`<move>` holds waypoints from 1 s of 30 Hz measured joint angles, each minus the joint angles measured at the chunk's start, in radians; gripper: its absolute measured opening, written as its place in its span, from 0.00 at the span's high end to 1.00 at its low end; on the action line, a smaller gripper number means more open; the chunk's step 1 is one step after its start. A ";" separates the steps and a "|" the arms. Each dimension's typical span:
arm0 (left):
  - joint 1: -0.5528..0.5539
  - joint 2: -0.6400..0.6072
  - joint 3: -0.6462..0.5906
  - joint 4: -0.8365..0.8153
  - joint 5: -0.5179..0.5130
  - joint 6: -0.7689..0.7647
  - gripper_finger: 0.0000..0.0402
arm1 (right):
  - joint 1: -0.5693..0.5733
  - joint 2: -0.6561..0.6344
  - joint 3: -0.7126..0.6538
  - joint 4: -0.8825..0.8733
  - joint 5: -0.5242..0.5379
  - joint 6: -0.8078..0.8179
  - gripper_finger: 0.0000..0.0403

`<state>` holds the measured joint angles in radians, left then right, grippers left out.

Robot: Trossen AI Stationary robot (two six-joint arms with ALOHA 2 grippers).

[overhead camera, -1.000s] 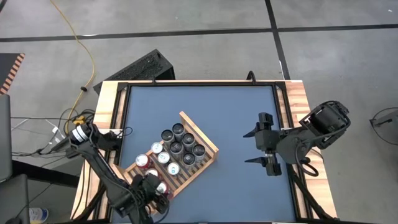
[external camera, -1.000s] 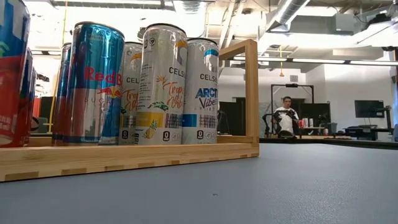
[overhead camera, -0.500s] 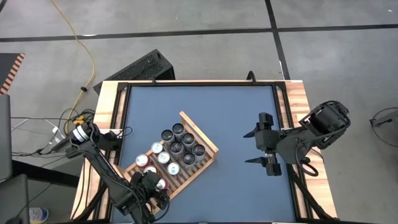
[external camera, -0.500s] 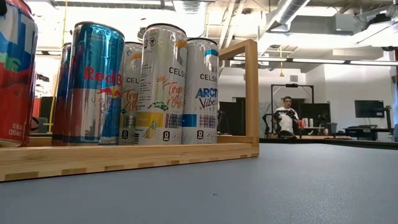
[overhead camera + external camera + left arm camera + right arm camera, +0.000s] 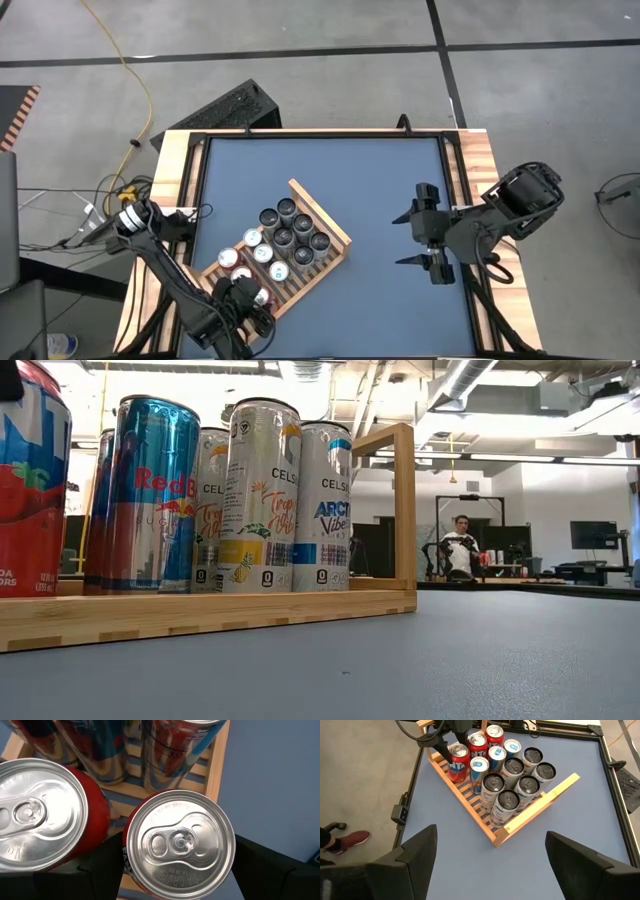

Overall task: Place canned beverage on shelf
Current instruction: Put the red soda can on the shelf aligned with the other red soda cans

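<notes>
Red can (image 5: pixel 179 841): upright at the shelf's near-left corner, just beside a second red can (image 5: pixel 42 815), pinched at its sides by the left gripper (image 5: pixel 175 862).
Shelf (image 5: pixel 335 233): slatted wood, angled on the blue table (image 5: pixel 380 180), carrying twelve cans.
Right gripper (image 5: pixel 420 237): fingers spread, holding nothing, well apart from the shelf above the table's right side.

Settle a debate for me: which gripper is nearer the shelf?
Left. The left gripper holds a red can over the shelf; the right gripper hangs open, well off beside it.
</notes>
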<state>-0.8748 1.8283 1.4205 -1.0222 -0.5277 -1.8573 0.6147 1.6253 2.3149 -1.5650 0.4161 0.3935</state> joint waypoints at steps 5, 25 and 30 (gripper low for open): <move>-0.010 0.006 0.043 -0.077 0.044 -0.005 0.28 | 0.000 0.000 0.000 0.000 0.000 0.000 0.18; -0.011 0.008 0.066 -0.134 -0.016 0.001 0.28 | 0.000 0.000 0.000 0.000 0.000 0.000 0.18; -0.009 0.031 0.070 -0.120 -0.017 0.008 0.28 | 0.000 0.000 0.000 0.000 0.000 0.000 0.18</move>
<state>-0.8835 1.8596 1.4902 -1.1418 -0.5445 -1.8492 0.6147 1.6253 2.3149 -1.5646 0.4157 0.3931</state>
